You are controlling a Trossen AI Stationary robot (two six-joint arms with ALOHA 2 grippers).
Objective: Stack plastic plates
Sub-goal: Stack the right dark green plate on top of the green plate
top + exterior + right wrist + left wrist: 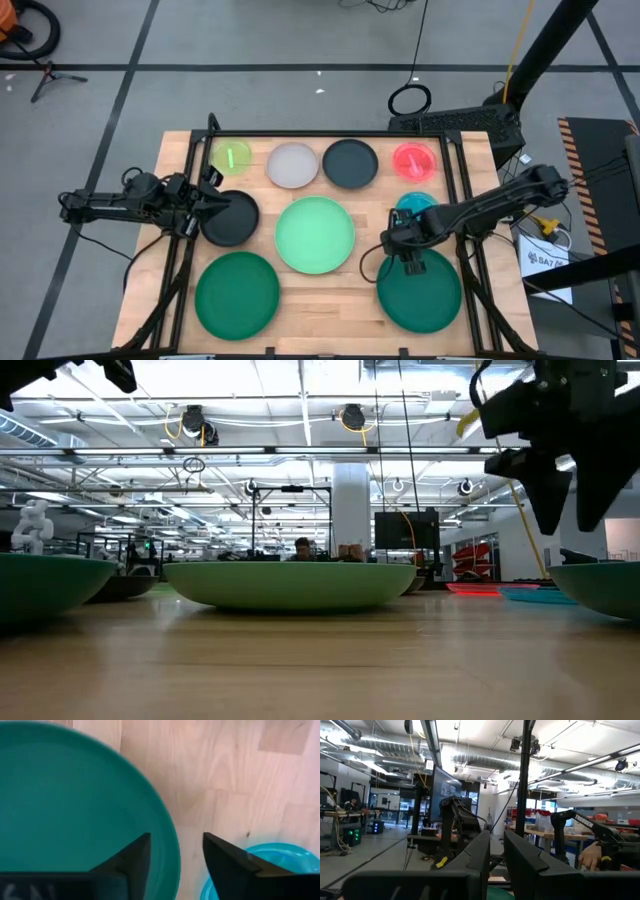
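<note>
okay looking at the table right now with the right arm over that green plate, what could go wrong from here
1. The right gripper hangs open over the rim of the dark green plate, with the cyan plate close beside it. Coming down, its outer finger could strike or pin the cyan plate.
2. A grip on the thin rim alone may let the big plate tilt or slip when lifted.
3. The left gripper is raised high above the table; both arms heading for the mint plate could collide.

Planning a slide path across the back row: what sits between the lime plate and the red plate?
In the high view, two plates lie between the lime plate and red plate: the white plate, then the dark grey plate.
</note>
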